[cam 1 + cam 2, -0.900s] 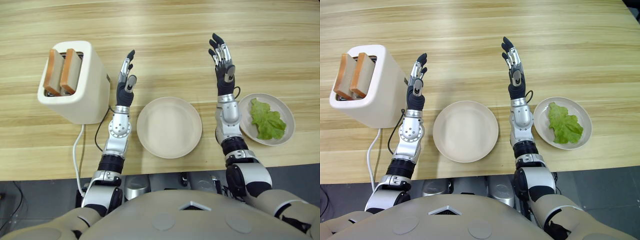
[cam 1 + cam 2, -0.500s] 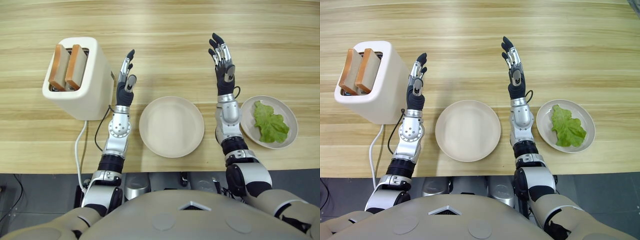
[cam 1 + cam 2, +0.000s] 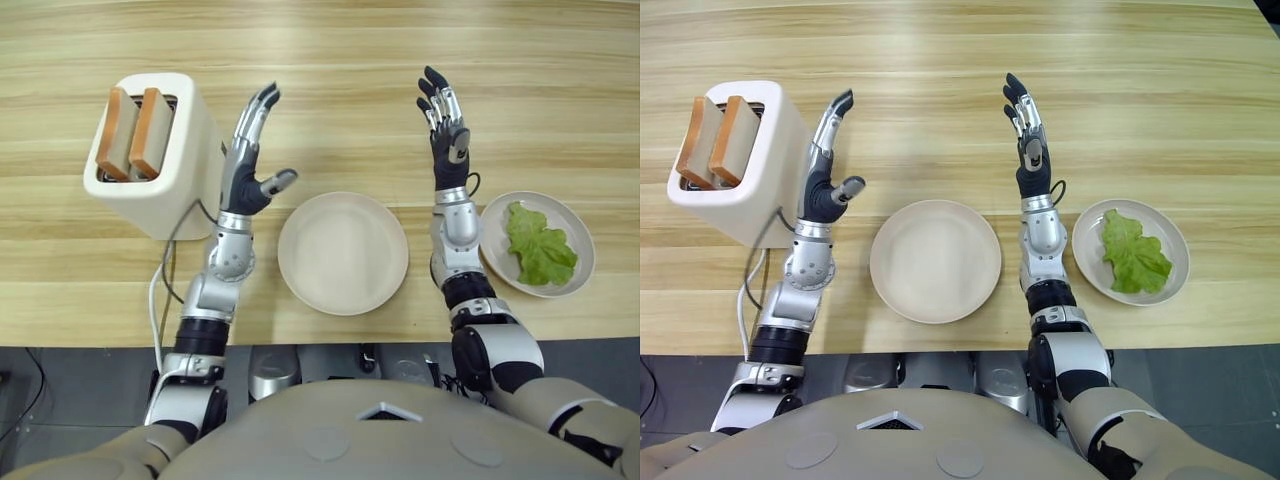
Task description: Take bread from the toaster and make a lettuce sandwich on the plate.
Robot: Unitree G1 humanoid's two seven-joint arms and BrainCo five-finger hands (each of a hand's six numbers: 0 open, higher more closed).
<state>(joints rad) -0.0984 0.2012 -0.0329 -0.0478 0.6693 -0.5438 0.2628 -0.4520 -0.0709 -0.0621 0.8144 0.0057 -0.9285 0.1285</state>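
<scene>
I get a bright, even picture, lit softly from above. The toaster (image 3: 150, 190) and plate (image 3: 343, 255) throw only thin, faint shadows on the table (image 3: 330, 50). The wood looks matte, and its grain runs straight to the edges.

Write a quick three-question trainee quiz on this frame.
1. True or false: both bread slices sit in the toaster.
2. The lettuce leaf lies on: A) the middle plate, B) the small plate beside the right robot hand, C) the bare table.
3. Fill in: the left robot hand holds ____.
Key: 1 true; 2 B; 3 nothing.
</scene>
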